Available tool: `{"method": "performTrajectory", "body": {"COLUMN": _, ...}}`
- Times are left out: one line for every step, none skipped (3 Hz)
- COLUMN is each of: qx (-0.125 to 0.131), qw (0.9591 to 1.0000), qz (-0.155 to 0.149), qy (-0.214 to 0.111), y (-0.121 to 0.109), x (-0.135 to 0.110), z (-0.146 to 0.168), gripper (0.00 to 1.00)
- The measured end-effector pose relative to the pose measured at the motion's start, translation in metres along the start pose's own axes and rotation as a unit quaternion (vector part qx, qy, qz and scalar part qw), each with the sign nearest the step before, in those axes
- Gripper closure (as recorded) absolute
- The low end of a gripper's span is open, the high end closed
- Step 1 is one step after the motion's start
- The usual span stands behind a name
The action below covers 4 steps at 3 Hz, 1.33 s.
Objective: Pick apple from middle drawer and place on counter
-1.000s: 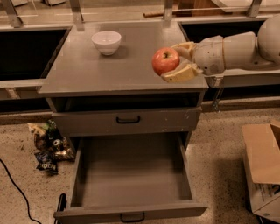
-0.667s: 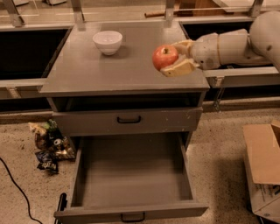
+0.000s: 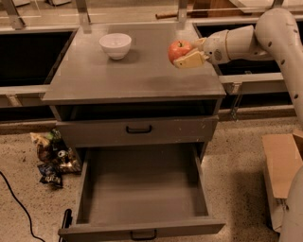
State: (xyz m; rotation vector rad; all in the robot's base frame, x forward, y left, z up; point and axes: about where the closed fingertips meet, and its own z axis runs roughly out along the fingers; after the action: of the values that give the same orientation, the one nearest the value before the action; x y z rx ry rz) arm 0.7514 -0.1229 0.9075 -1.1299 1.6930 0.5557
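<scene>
Camera view: end effector [image 3: 186,53] clamps apple [image 3: 178,48] over counter [image 3: 118,78].

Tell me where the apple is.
In the camera view the apple is held in the hand over the right side of the counter, right of the white bowl.

My gripper [image 3: 185,53] hangs over the right rear part of the counter [image 3: 142,75], fingers clamped round the apple [image 3: 179,49]. Beneath it I see bare grey surface. The only thing standing there is the white bowl [image 3: 115,45], well apart at the left rear. Two upright posts [image 3: 84,14] rise just behind the counter. The middle drawer [image 3: 142,189] stands open below, its floor bare.
</scene>
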Motion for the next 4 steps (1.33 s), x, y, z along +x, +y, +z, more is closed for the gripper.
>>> {"method": "performTrajectory", "body": {"qx": 0.000, "qw": 1.0000, "qz": 0.000, "qy": 0.000, "y": 0.000, "x": 0.000, "z": 0.000, "gripper": 1.00}}
{"method": "performTrajectory", "body": {"qx": 0.022, "qw": 0.9992, "qz": 0.031, "qy": 0.016, "y": -0.009, "x": 0.004, "z": 0.019, "gripper": 1.00}}
{"method": "performTrajectory", "body": {"qx": 0.034, "qw": 0.9953, "qz": 0.069, "qy": 0.060, "y": -0.019, "x": 0.021, "z": 0.052, "gripper": 1.00}}
{"method": "performTrajectory", "body": {"qx": 0.057, "qw": 0.9920, "qz": 0.065, "qy": 0.092, "y": -0.034, "x": 0.031, "z": 0.076, "gripper": 1.00}}
